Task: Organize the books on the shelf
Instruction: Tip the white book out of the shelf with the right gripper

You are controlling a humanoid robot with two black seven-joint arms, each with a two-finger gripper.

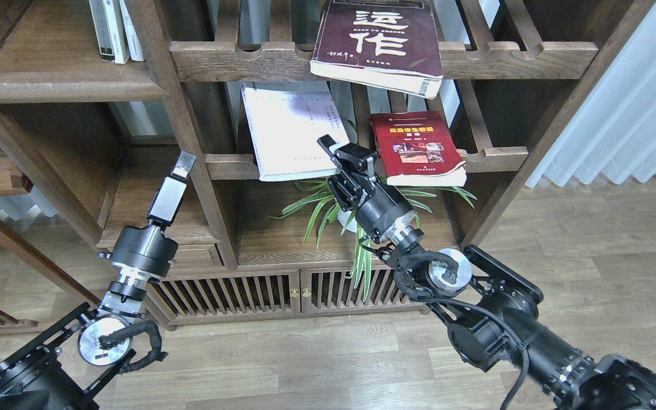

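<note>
Shelf unit (203, 165): a dark-brown wooden case that fills the view above and behind both grippers.
Solid shelf board (60, 85): up and to the left of the left gripper, with thin white upright books (116, 28) at its back.
Slatted racks (487, 156): behind and above the right gripper.
Maroon book (382, 42): on the upper rack, high above the right gripper, its corner past the rail.
Pale book (291, 131): tilted, its lower right corner touching the right gripper.
Red book (419, 148): flat on the lower rack, just to the right of the right gripper.
Plant (333, 208): green leaves directly below the right gripper.
Right gripper (344, 155): its fingers appear closed on the corner of the pale book.
Left gripper (181, 165): it points up, holds nothing; I cannot tell if the fingers are apart.
</note>
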